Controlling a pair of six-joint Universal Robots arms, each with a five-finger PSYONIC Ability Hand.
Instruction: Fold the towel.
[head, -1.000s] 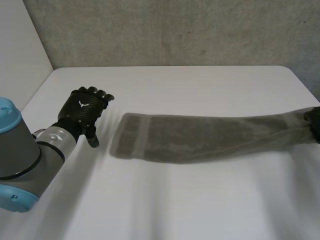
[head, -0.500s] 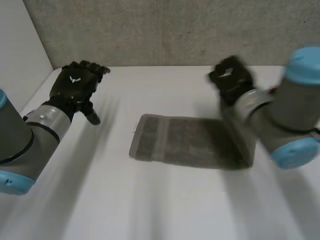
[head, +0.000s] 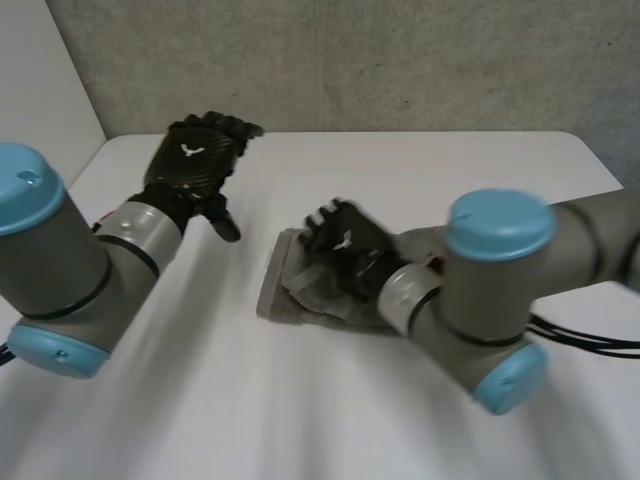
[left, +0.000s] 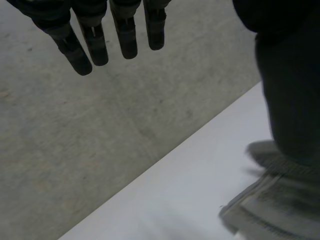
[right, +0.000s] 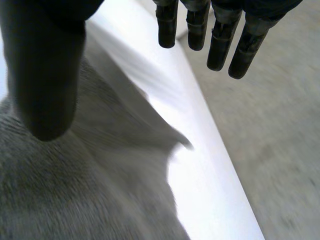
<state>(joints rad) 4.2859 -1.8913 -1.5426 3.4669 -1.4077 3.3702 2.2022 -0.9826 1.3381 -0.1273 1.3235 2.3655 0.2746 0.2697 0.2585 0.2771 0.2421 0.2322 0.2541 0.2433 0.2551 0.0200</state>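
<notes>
Head view, right arm (head: 497, 300): nearest the camera; its grey joint and light-blue cap sit just beside the towel's right end, and the forearm reaches in over the towel.
Left arm (head: 55, 270): also close to the camera, well apart from the towel on its left side, angled up and away.
Towel (head: 281, 290): grey, gathered in a short heap near the middle of the worktop; its banded left end lies flat and the rest is rumpled under the right hand.
Right hand (head: 345, 245): over the middle of the towel, back of the hand up. In the right wrist view its fingers (right: 220, 42) are straight and reach past the towel's edge. The thumb (right: 45, 75) hangs over the cloth, and whether it touches I cannot tell. Nothing is gripped.
Worktop (head: 300, 410): white, carrying the towel.
Left hand (head: 193, 160): beyond the towel's left end and apart from it, held above the worktop. In the left wrist view its fingers (left: 125, 35) are straight and relaxed, holding nothing.
Wall (head: 350, 60): grey and rough, behind the worktop, farthest from the towel.
</notes>
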